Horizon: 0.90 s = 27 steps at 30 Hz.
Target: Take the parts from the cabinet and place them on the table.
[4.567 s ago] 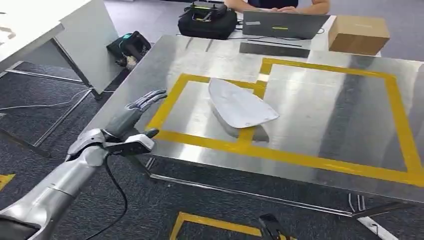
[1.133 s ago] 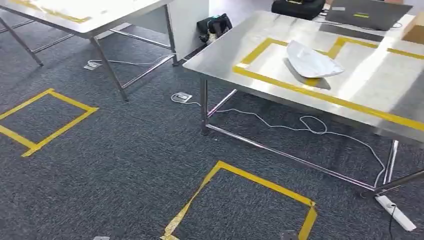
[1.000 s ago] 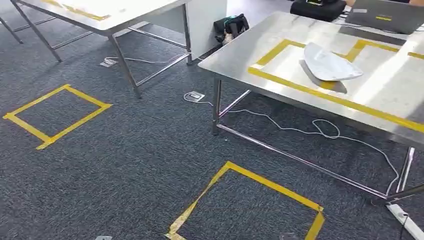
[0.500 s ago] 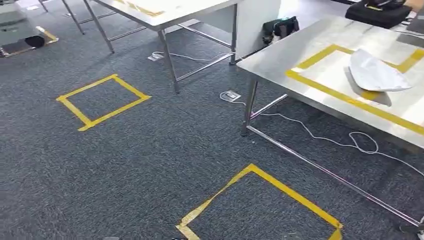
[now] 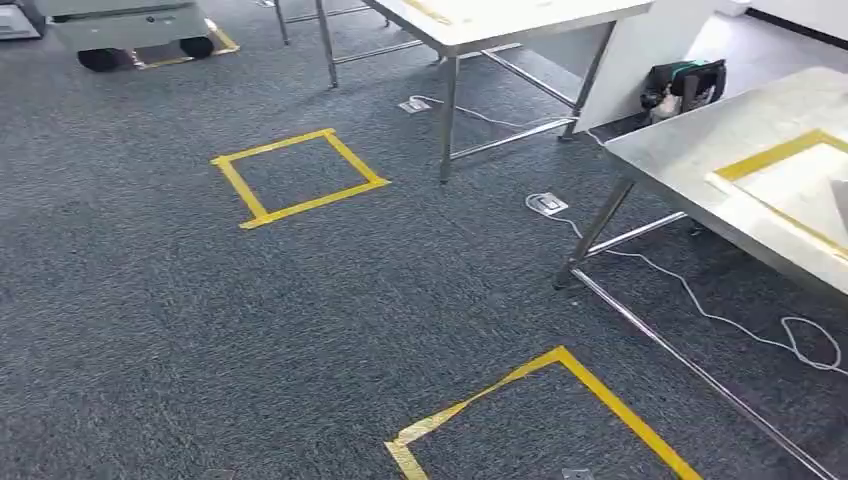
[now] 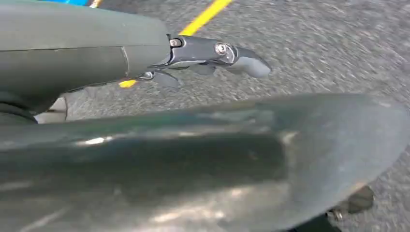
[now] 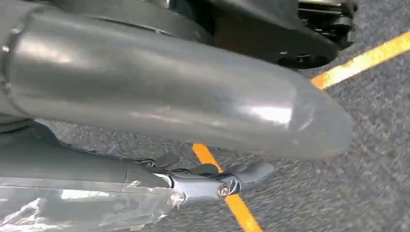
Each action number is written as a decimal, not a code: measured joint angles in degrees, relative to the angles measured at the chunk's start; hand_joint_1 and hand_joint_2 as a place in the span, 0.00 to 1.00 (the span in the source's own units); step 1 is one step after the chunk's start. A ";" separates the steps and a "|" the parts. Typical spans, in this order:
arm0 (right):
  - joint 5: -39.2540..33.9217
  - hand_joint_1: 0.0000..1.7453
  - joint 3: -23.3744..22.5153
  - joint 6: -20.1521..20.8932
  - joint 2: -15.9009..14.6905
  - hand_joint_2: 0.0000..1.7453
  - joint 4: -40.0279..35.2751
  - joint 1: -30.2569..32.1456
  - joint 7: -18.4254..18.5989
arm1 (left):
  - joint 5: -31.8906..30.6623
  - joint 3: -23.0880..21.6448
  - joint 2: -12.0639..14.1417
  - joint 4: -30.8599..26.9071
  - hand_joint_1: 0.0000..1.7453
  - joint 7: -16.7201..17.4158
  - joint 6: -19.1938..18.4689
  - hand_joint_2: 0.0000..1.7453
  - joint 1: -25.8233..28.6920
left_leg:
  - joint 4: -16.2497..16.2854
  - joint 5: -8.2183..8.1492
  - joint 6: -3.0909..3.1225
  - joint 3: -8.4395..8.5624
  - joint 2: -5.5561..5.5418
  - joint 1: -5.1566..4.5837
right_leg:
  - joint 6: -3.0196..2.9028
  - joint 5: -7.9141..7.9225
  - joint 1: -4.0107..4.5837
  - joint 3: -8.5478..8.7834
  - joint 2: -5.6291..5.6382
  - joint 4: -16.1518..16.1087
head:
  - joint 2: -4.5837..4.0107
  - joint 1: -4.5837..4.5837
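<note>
Each hand (image 6: 145, 63) (image 7: 159, 186) is dark grey (small screws showing), beside a glossy rounded grey cover.

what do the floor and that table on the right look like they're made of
The floor looks like dark grey-blue carpet: a speckled, fibrous, matte surface. The table on the right seems to be brushed metal, likely stainless steel: a pale top with a dull sheen and thin shiny legs. Its yellow tape outline looks like adhesive marking tape.

Bench at right — part barely in view

Steel bench (image 5: 700, 165) with yellow tape outline stands at the right; a pale sliver of the part (image 5: 842, 205) lies on it — cut by the right edge.
</note>
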 joint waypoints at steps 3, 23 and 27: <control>-0.15 0.00 -0.15 0.02 -0.28 0.00 0.00 -0.12 -0.11 | -0.41 0.00 -0.24 0.00 0.00 0.02 0.17 0.00 -0.09 | 0.00 0.34 -0.26 -0.01 -2.27 0.07 | -1.41 6.16 0.49 6.76 4.91 -14.24 | 0.00 0.05; -1.49 0.00 -1.97 0.66 -1.46 0.00 0.00 0.34 -0.28 | -2.34 -0.11 -1.99 0.04 0.00 0.31 1.35 0.00 -0.55 | 0.74 -1.12 -2.48 0.06 6.78 1.00 | 0.22 5.35 0.06 8.41 -7.78 -15.81 | 0.00 0.20; -1.49 0.00 -2.05 0.66 -1.46 0.00 0.00 0.29 -0.31 | -2.34 -0.11 -2.03 0.04 0.00 0.31 1.38 0.00 -0.69 | 0.58 -0.48 -0.78 -0.11 4.09 1.13 | 0.98 -0.57 -0.57 4.99 -1.09 -7.13 | 0.00 0.42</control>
